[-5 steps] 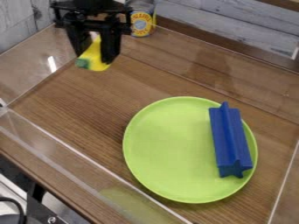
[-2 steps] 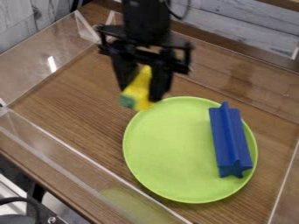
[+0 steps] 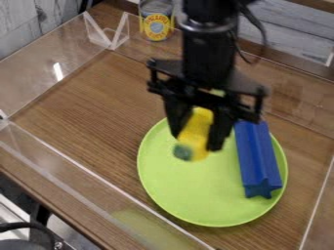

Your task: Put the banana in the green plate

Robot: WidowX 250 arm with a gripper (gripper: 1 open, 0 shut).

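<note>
Banana (image 3: 194, 135) gripped in closed gripper (image 3: 197, 129) above green plate (image 3: 183, 190) on wooden table (image 3: 78, 117)

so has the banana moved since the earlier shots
Yes. Held in the shut tool, the banana has travelled from the far left corner rightward and nearer, and now hangs over the green plate, beside the blue block.

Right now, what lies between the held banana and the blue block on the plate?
In the camera view, only a gripper finger and bare green plate separate banana from blue block.
</note>
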